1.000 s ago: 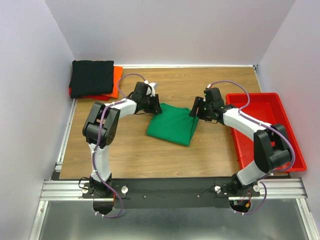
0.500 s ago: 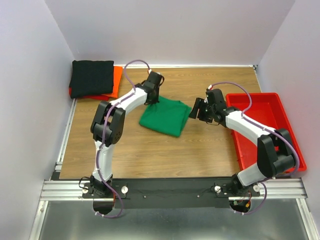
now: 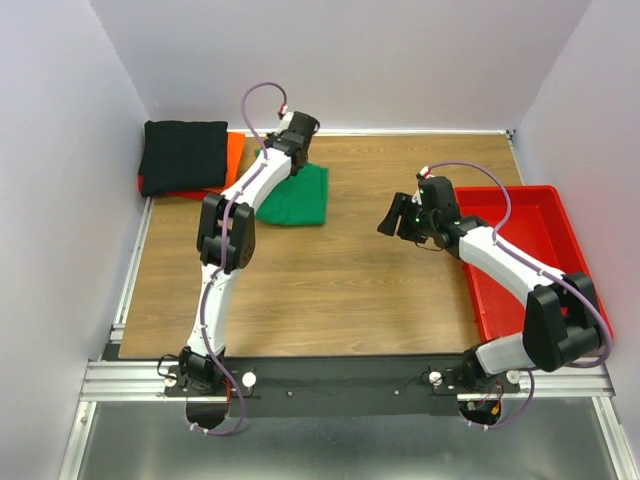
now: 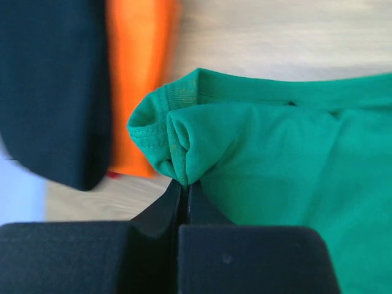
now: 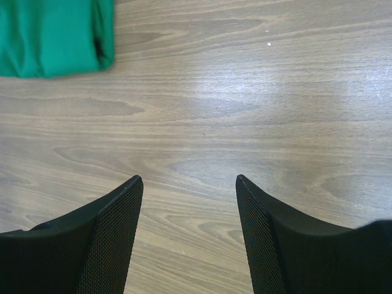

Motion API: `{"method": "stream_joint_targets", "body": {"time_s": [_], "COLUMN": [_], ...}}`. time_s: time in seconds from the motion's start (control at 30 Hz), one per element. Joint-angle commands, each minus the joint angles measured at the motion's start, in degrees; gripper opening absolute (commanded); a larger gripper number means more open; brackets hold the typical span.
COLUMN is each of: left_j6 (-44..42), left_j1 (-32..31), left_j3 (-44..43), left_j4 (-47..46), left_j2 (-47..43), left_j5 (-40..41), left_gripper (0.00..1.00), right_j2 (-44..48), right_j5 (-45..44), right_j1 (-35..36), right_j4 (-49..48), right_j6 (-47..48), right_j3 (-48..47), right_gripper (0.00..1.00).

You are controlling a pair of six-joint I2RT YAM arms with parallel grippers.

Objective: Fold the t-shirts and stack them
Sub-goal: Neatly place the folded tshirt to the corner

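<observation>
Left wrist – left gripper [image 4: 184, 191]: two black fingers pressed together, pinching a bunched hem corner of the green t-shirt [image 4: 275, 159]
Left wrist – green t-shirt: one, its pinched corner puckered up into a small fold, the rest spreading right over the wooden table [image 4: 275, 30]
Left wrist – black t-shirt [image 4: 49, 92]: one, blurred, at the left edge of the view
Left wrist – orange t-shirt [image 4: 138, 79]: one, a strip showing between the black cloth and the green corner; whether the green touches it cannot be told
Right wrist – right gripper [image 5: 188, 181]: two fingers spread apart, nothing between them, bare table below
Right wrist – green t-shirt: one folded edge in the upper left corner, well apart from the fingers
Top view – t-shirts: four in all
Top view – stack: three shirts in the far left corner, the black one folded flat on top of the red one and the orange one, which peeks out on the right side
Top view – green t-shirt: folded, on the table just right of the stack, partly under the left arm's wrist
Top view – arms: two, the left stretched far towards the stack, the right bent over mid-table
Top view – red tray [image 3: 530, 250]: one, along the right side, with the right arm crossing over it
</observation>
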State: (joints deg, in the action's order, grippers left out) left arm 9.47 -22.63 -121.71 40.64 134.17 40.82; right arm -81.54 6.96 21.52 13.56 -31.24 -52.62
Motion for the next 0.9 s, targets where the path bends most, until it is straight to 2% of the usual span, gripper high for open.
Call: {"method": "stream_joint_targets", "body": {"time_s": [0.0, 0.4, 0.5, 0.87], "left_j6": [-5.69, -21.85, -23.79, -28.64], "left_j1": [3.29, 6.81, 7.08, 8.39], "left_j3": [-5.2, -11.61, -15.04, -18.91], "left_j4": [1.02, -5.92, -6.01, -9.44], "left_j2": [-0.49, -3.39, -3.3, -7.16], "left_j5": [9.19, 10.77, 9.55, 4.45], "left_gripper": [0.0, 0.0, 0.0, 0.0], "right_j2": [2.08, 0.85, 1.38, 1.73], "right_j5": [1.04, 2.09, 2.01, 1.39], "right_j1": [-0.07, -0.07, -0.07, 0.02], "right_j4": [1.99, 2.87, 3.14, 4.54], "right_j6": [0.66, 0.4, 0.39, 0.83], "right_j3": [0.33, -2.49, -2.93, -4.77], "right_gripper": [0.69, 0.68, 0.68, 0.68]}}
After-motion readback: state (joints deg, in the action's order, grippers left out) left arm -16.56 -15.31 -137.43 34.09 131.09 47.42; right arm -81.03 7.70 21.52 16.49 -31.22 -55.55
